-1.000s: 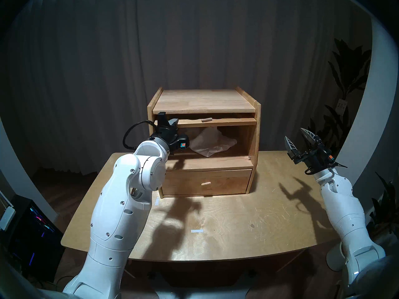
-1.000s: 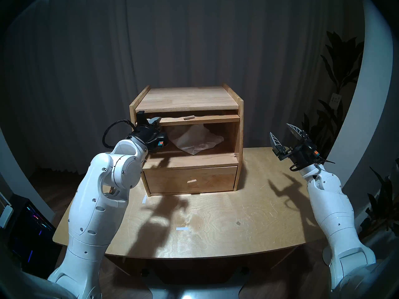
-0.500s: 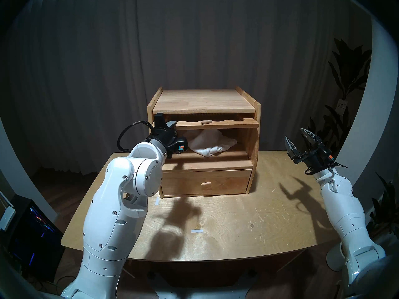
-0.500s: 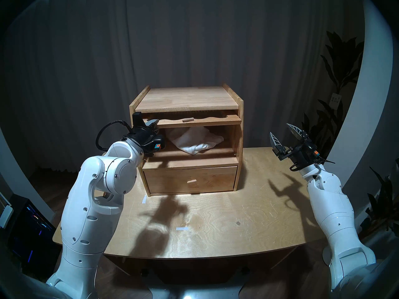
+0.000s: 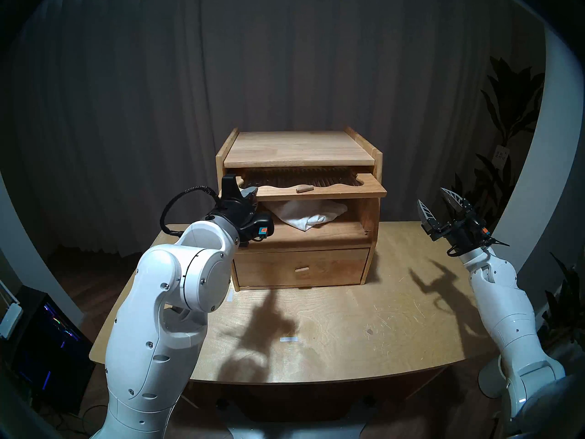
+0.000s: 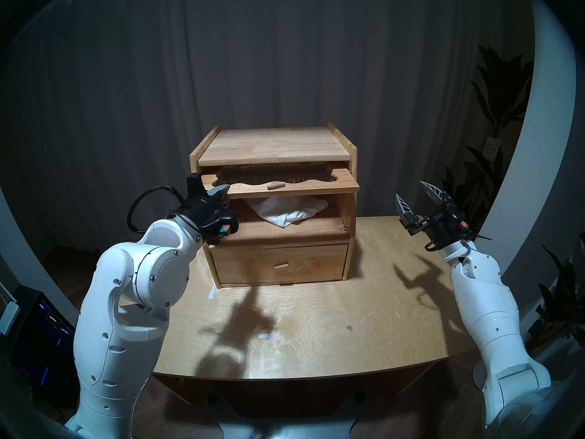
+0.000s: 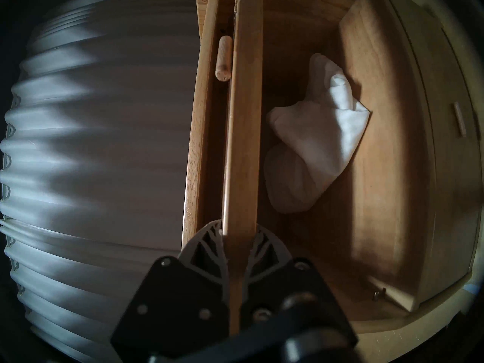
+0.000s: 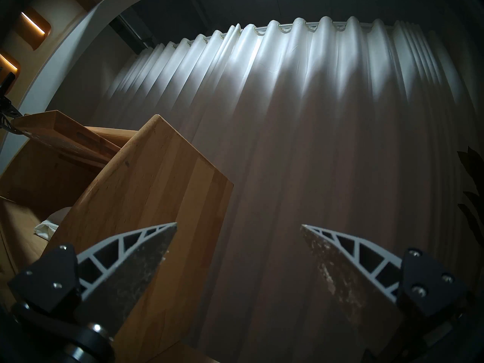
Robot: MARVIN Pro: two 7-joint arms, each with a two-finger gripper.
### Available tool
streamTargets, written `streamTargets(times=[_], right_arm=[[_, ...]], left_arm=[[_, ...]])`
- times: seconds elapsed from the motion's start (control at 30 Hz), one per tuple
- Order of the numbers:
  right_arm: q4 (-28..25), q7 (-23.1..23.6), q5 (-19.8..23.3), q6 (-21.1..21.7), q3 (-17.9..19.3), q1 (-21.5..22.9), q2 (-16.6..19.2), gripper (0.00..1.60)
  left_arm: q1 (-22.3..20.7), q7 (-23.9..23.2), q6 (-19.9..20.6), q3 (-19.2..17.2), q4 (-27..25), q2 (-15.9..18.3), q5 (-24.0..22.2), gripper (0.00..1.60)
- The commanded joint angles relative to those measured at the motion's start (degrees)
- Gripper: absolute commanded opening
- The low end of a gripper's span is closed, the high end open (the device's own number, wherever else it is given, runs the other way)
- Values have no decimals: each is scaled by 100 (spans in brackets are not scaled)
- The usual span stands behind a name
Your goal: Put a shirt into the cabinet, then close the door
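The door (image 5: 319, 192) juts level from under the cabinet (image 5: 299, 150) top, hiding the back of the shirt (image 5: 308, 214) lying in the compartment. The left claw (image 7: 237, 239) pinches the door's front edge; the right claw (image 5: 436, 204) hangs spread. The cabinet stands on a scratched wooden counter (image 5: 364, 327) before a dark curtain (image 5: 285, 55).

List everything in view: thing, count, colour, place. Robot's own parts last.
cabinet: one, light wood, at the table's back middle.
door: one, light wood with ribbed window, level, partly pulled out under the cabinet's top.
door peg: one, wood, mid front of the door.
shirt: one, white, crumpled inside the open compartment.
drawer: one, light wood, pushed in below.
table: one, pale wood.
tape strips: two, white, on the table.
curtain: grey, behind.
plants: dark, far right.
left gripper: black, jaws shut on the door's edge.
right gripper: black, jaws open, raised right of the cabinet.
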Motion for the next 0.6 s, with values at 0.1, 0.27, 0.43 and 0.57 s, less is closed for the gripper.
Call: streamTargets(times=[0.1, 0.27, 0.43, 0.57], right_arm=[[-86, -8, 17, -28, 31, 74, 12, 160], [-84, -7, 17, -28, 30, 75, 12, 160], [-84, -7, 17, -28, 30, 75, 12, 160], [-85, -7, 17, -28, 30, 75, 12, 160]], left_arm=[[245, -67, 44, -179, -380, 57, -60, 0], [516, 160, -125, -291, -645, 149, -247, 0], [820, 349, -177, -390, -829, 213, -328, 0], [978, 711, -263, -431, -819, 196, -372, 0]])
